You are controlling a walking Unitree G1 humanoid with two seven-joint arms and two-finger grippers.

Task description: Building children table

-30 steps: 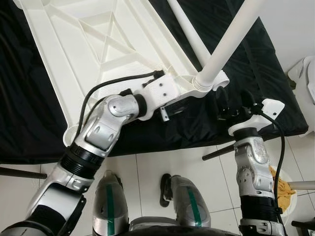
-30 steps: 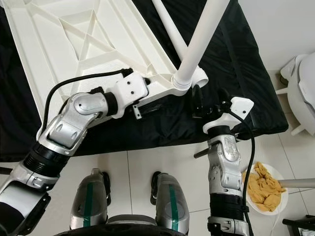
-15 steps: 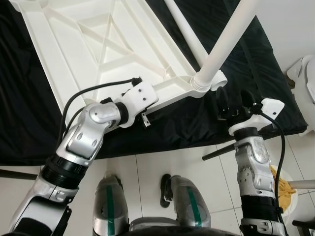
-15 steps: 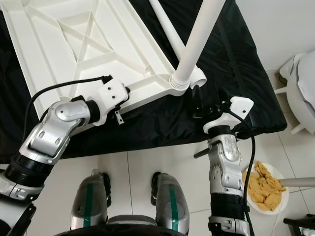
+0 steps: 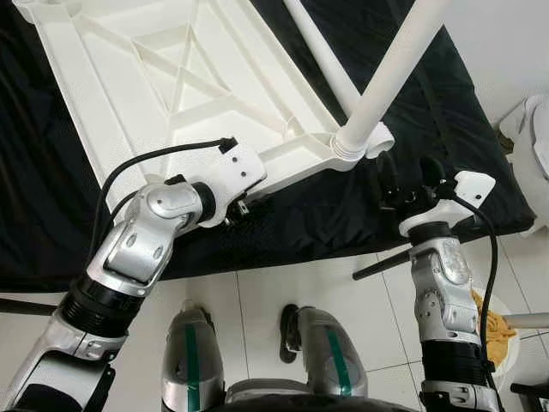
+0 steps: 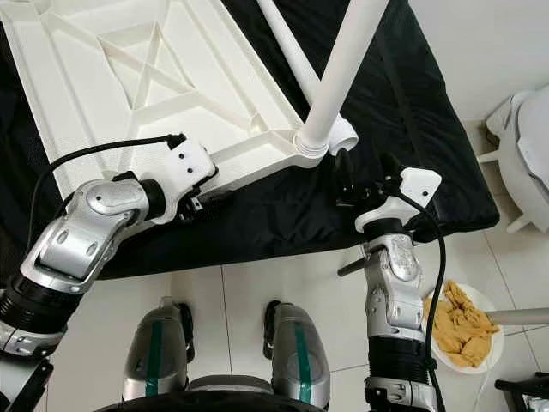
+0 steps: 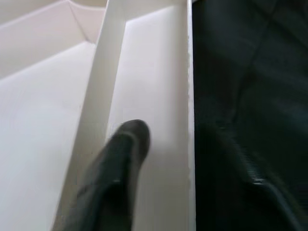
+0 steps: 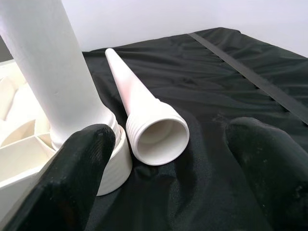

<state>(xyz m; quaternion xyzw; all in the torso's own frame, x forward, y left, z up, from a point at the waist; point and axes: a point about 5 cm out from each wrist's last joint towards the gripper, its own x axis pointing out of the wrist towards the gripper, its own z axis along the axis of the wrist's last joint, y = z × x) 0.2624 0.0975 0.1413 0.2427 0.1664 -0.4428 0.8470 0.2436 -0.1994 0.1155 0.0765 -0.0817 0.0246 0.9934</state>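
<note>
One table leg [image 8: 147,120] lies beyond right end effector [image 8: 168,178] fingers.

My head cameras looked steeply down on the upturned white tabletop [image 5: 171,94] and my knees — both shared that. My wrist cameras sat close: left over the tabletop's near edge, right facing the fitted leg [image 8: 53,72].

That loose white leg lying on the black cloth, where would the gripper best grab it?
Probably just behind the threaded open end of the loose table leg, its thickest part and nearest the open right gripper. It lies flat beside the mounted leg, so come from the free cloth side, fingers straddling it.
</note>
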